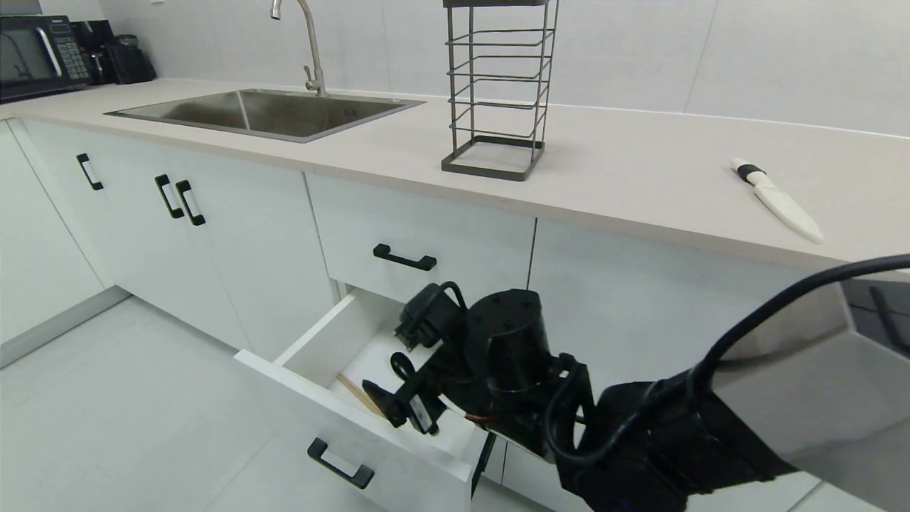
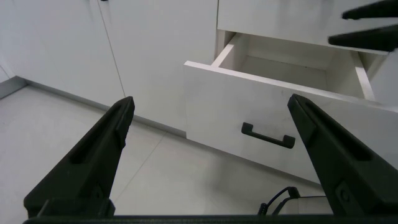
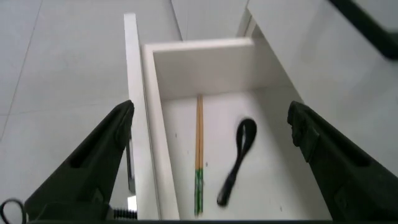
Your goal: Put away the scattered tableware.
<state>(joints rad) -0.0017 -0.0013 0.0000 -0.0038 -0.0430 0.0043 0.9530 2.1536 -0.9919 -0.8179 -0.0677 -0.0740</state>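
Note:
A white drawer (image 1: 313, 343) stands pulled out under the counter. Inside it lie a pair of wooden chopsticks (image 3: 199, 155) and a black spoon (image 3: 239, 158), side by side on the drawer floor (image 3: 273, 180). My right gripper (image 3: 211, 165) hangs open just above them, holding nothing; the head view places this gripper (image 1: 398, 402) over the drawer, with the chopsticks (image 1: 355, 391) peeking out beside it. A white knife with a black band (image 1: 776, 200) lies on the counter at the right. My left gripper (image 2: 211, 155) is open and empty, low in front of the drawer front (image 2: 249, 93).
A dark wire rack (image 1: 498, 85) stands on the counter's middle, a steel sink (image 1: 263, 112) with a tap to its left, a microwave (image 1: 35, 53) at the far left. The drawer front carries a black handle (image 2: 267, 135). Closed cabinet doors flank the drawer; grey floor lies below.

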